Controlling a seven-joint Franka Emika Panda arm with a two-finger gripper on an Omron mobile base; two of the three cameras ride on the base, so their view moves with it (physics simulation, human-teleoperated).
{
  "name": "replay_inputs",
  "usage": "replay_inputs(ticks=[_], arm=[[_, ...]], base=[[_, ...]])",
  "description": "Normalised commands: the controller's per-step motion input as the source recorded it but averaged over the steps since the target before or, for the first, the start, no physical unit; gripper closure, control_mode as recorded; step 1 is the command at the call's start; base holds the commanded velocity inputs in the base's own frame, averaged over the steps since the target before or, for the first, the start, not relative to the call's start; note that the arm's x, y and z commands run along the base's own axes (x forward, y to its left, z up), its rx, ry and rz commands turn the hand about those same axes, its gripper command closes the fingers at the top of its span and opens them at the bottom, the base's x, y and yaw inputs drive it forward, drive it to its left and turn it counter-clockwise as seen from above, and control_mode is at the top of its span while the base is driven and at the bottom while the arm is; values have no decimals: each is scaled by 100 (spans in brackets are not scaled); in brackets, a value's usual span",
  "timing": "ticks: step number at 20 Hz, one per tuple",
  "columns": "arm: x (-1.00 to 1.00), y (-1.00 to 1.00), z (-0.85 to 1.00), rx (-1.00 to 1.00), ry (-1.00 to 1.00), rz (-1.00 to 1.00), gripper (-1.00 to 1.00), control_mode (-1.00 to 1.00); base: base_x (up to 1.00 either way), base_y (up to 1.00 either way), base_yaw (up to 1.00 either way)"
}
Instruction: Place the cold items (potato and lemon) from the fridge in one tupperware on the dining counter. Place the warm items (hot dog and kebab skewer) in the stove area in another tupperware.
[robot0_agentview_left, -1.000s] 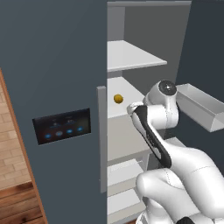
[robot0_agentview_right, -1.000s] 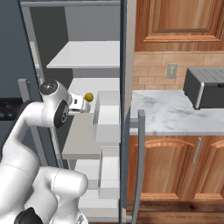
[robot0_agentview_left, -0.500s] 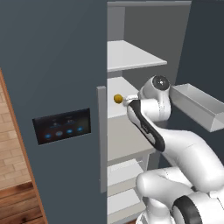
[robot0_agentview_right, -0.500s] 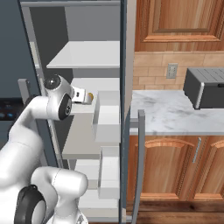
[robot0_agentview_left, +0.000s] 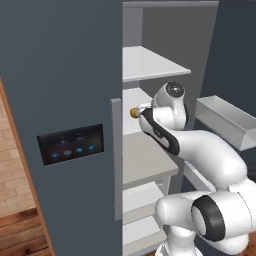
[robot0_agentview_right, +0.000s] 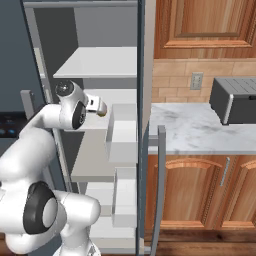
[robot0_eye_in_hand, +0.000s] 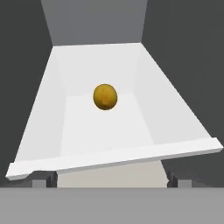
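Note:
A round yellow-brown lemon (robot0_eye_in_hand: 105, 96) lies on the white middle shelf (robot0_eye_in_hand: 100, 131) of the open fridge, well behind the shelf's front lip. The left base view shows the lemon (robot0_agentview_left: 133, 113) right at the tip of my hand. My gripper (robot0_eye_in_hand: 111, 180) is open, its two dark fingertips (robot0_eye_in_hand: 43, 179) wide apart at the shelf's front edge, nothing between them. In the base views my gripper (robot0_agentview_left: 141, 110) (robot0_agentview_right: 98, 106) reaches into the fridge at middle-shelf height. The potato, hot dog, kebab skewer and tupperware are out of view.
An upper fridge shelf (robot0_agentview_left: 150, 65) hangs above the hand. Door bins (robot0_agentview_left: 225, 122) (robot0_agentview_right: 122, 132) jut out on the open right door. The closed left door carries a control panel (robot0_agentview_left: 70, 145). A marble counter (robot0_agentview_right: 200, 135) with a toaster (robot0_agentview_right: 235, 100) lies to the right.
My hand has risen and pushed deeper into the fridge, ending level with the middle shelf and close to the lemon. The lemon has stayed put.

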Motion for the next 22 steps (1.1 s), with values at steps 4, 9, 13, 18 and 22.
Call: replay_inputs(ticks=[4, 9, 13, 18, 22], arm=[[58, 3, -12, 0, 0, 0, -100, -100], [56, 3, -24, 0, 1, 0, -100, -100], [57, 0, -29, 0, 1, 0, -100, -100], [48, 4, -14, 0, 0, 0, -100, -100], [32, 21, -12, 0, 1, 0, -100, -100]], base=[[0, 0, 0], [0, 0, 0], [0, 0, 0], [0, 0, 0], [0, 0, 0]])
